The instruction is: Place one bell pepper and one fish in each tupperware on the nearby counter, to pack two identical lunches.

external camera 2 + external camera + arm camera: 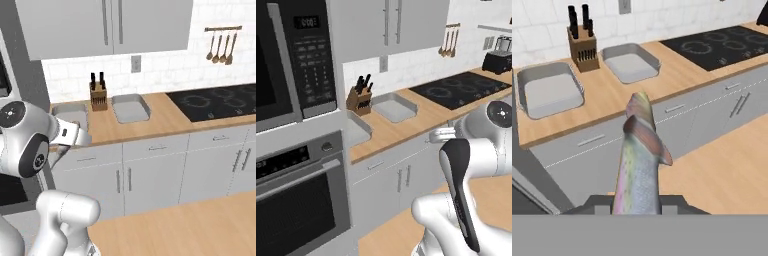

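Note:
My gripper (637, 204) is shut on a slim, pale greenish-silver fish (639, 160) that sticks out ahead of the fingers, held in the air in front of the cabinet fronts. Two pale grey tupperwares sit empty on the light wood counter (677, 75). The left tupperware (549, 92) (70, 114) is beside the wall oven and the right tupperware (630, 62) (393, 109) (131, 107) is past the knife block. My hand (75, 135) hovers over the floor, back from the counter and both tupperwares. The bell peppers are out of view.
A wooden knife block (582, 47) (358, 100) stands between the two trays against the wall. A black cooktop (722, 45) (215, 102) lies to the right. A wall oven and microwave (296, 75) rise at the left end of the counter.

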You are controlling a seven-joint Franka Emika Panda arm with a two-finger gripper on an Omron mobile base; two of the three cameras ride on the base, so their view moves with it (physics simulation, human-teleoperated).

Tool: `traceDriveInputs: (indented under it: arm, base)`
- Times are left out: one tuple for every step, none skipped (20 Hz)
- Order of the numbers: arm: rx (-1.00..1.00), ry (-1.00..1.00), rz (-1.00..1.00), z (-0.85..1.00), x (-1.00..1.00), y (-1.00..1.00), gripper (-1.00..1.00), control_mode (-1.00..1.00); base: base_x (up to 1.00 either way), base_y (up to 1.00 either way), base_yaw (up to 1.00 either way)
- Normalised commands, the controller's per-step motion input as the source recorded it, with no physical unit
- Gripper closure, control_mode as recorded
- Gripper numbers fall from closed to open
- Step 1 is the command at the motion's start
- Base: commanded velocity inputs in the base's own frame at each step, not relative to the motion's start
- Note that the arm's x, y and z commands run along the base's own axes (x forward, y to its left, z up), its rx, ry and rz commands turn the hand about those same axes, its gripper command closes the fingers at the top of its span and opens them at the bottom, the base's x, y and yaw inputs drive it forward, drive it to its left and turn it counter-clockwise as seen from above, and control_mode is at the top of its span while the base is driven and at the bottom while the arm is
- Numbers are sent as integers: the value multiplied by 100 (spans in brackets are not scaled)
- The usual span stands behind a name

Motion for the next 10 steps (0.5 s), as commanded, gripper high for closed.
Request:
traceDriveInputs:
  arm:
    - [0,0,0,0,0,0,100,100]
    - [0,0,0,0,0,0,100,100]
    - [0,0,0,0,0,0,100,100]
    - [0,0,0,0,0,0,100,100]
    - [0,0,0,0,0,0,100,100]
    - [0,0,0,0,0,0,100,100]
    - [0,0,0,0,0,0,100,100]
    - [0,0,0,0,0,0,100,100]
    - [0,0,0,0,0,0,100,100]
    - [0,0,0,0,0,0,100,100]
  base:
    - [100,-100,11]
    - [100,-100,14]
    - [100,-100,17]
    - [100,-96,27]
    - [100,-77,35]
    - [100,-58,44]
    - [100,-41,53]
    - [100,-34,53]
    - [100,-35,50]
    - [100,-14,43]
